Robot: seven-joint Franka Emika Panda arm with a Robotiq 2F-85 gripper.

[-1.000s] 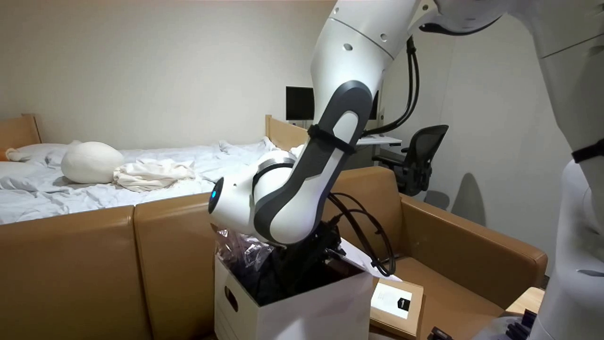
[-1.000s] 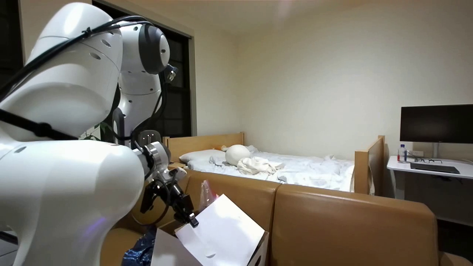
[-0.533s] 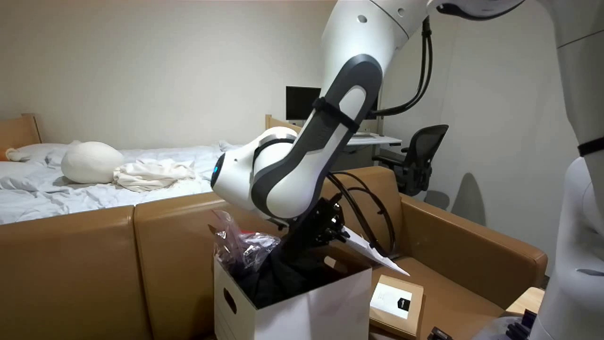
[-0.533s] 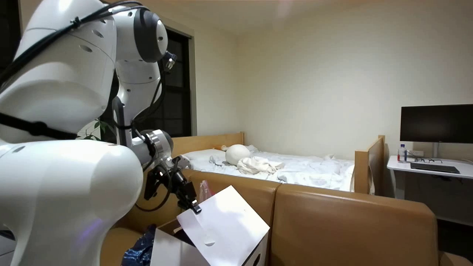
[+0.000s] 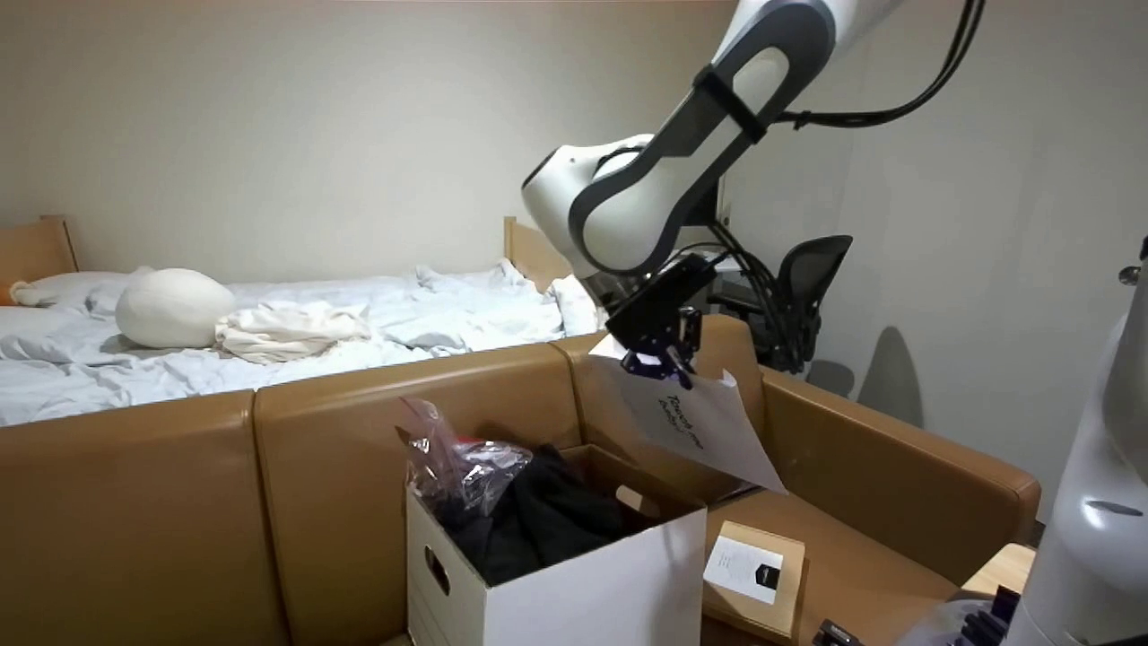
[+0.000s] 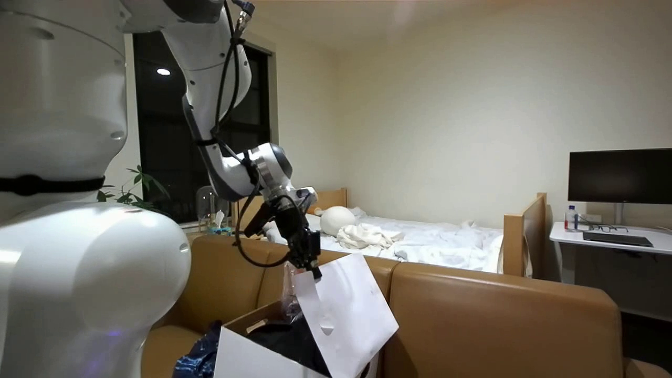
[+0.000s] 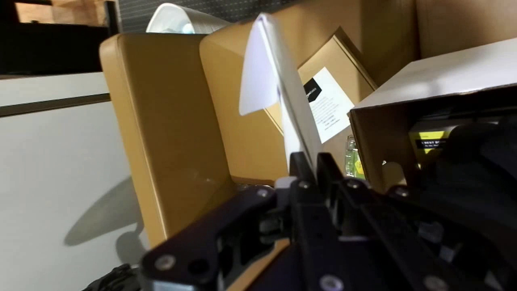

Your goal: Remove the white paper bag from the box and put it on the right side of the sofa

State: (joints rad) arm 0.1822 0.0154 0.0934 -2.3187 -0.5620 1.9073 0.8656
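The white paper bag (image 5: 700, 426) hangs tilted from my gripper (image 5: 671, 370), with dark writing on one face. It also shows in an exterior view (image 6: 349, 310) and edge-on, with one corner folded, in the wrist view (image 7: 298, 109). My gripper (image 7: 310, 166) is shut on the bag's upper edge. The white box (image 5: 592, 583) stands on the sofa (image 5: 350, 502); the bag hangs beside and above it, over the seat by the armrest. In an exterior view (image 6: 315, 272) the bag hides part of the box (image 6: 252, 357).
A small brown carton with a white label (image 5: 753, 574) lies on the seat beside the box. Black cloth (image 5: 560, 520) and clear plastic wrap (image 5: 462, 471) are in the box. The sofa armrest (image 5: 897, 467) rises beyond. A wooden corner (image 5: 1000, 570) stands near the arm base.
My gripper has risen and moved toward the armrest side, carrying the bag up and away from the box. The box's black cloth and inner wall now show more.
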